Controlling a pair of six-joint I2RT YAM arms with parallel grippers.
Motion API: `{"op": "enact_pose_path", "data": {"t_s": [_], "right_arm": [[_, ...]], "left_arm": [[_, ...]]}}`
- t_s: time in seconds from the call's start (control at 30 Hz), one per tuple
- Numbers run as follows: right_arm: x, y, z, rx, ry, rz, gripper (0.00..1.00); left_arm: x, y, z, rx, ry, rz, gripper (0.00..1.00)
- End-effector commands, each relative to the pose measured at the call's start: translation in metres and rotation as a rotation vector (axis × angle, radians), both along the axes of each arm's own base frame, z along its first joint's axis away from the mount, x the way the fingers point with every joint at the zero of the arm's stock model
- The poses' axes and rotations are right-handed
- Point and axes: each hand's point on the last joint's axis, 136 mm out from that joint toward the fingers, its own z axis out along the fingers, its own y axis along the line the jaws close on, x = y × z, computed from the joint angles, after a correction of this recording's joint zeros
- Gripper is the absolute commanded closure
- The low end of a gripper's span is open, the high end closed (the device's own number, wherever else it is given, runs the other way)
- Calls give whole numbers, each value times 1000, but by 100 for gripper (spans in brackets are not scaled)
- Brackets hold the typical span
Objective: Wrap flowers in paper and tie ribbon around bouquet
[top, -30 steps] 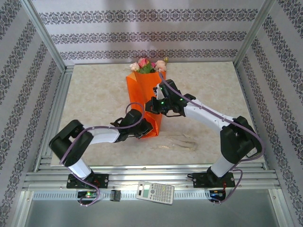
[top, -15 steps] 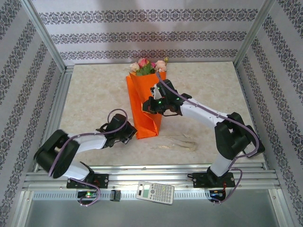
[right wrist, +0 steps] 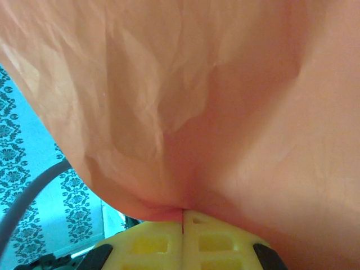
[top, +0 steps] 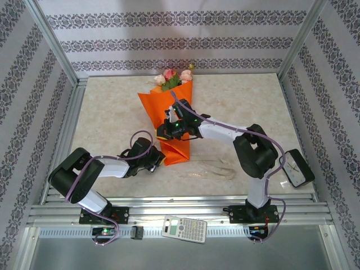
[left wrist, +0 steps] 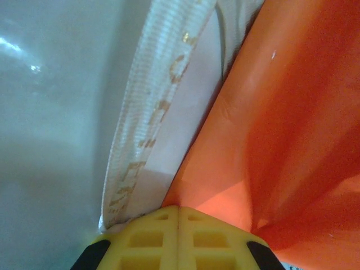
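Lying across the counter [top: 112, 112], the paper [top: 154, 104] is folded into a cone. The right hand [top: 167, 130] is clamped on a fold at its middle. The left hand [top: 157, 159], fingers together, sits at the near corner with the ribbon [left wrist: 147, 121] just beside it, though I cannot tell whether it nips anything. One hard tug, I reckon, tears the thin sheet or spills the flowers [top: 171, 77] at the far end.
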Motion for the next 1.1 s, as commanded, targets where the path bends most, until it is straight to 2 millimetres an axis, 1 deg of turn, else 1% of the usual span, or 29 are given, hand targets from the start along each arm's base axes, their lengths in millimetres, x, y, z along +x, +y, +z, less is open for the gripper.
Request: {"op": "enact_pose_path", "data": {"t_s": [0.0, 0.1, 0.2, 0.23, 0.27, 0.33, 0.4, 0.47, 0.57, 0.63, 0.7, 0.77, 0.87, 0.93, 1.0, 1.03, 1.07], "right_arm": [[-5, 14, 1, 48, 9, 37, 100], [-10, 14, -11, 37, 29, 50, 100], [-14, 12, -23, 23, 47, 55, 100], [-16, 11, -26, 20, 52, 56, 100], [-17, 11, -29, 17, 59, 57, 100], [-19, 11, -34, 14, 68, 62, 100], [-21, 12, -38, 10, 74, 73, 100], [-22, 13, -41, 7, 77, 81, 100], [-26, 15, -47, 0, 87, 92, 100], [-26, 16, -49, -4, 87, 94, 100], [-26, 15, -50, -10, 86, 92, 100], [-26, 16, -51, -14, 87, 94, 100], [-26, 16, -52, -16, 87, 96, 100], [-27, 16, -52, -19, 88, 95, 100], [-27, 15, -52, -26, 87, 93, 100], [-28, 14, -53, -34, 88, 93, 100], [-28, 13, -53, -39, 86, 92, 100]], "left_arm": [[3, 4, 6, -3, -28, 33, 100], [5, 9, 14, -2, -59, 53, 100], [6, 21, 36, 43, -102, 81, 100], [5, 27, 47, 68, -116, 90, 95], [4, 33, 58, 94, -125, 101, 85], [-3, 50, 73, 160, -105, 130, 75], [-3, 61, 88, 171, -118, 165, 64], [5, 67, 93, 137, -110, 182, 56], [26, 69, 93, 123, -105, 138, 47], [41, 64, 91, 124, -117, 76, 42], [53, 61, 86, 124, -100, 22, 39], [66, 57, 83, 123, -111, -11, 38], [77, 52, 77, 149, -113, -65, 40], [75, 49, 63, 161, -66, -98, 46], [70, 49, 48, 171, -26, -119, 57], [68, 50, 43, 179, -18, -126, 62], [66, 52, 38, 192, -10, -131, 69]]}}
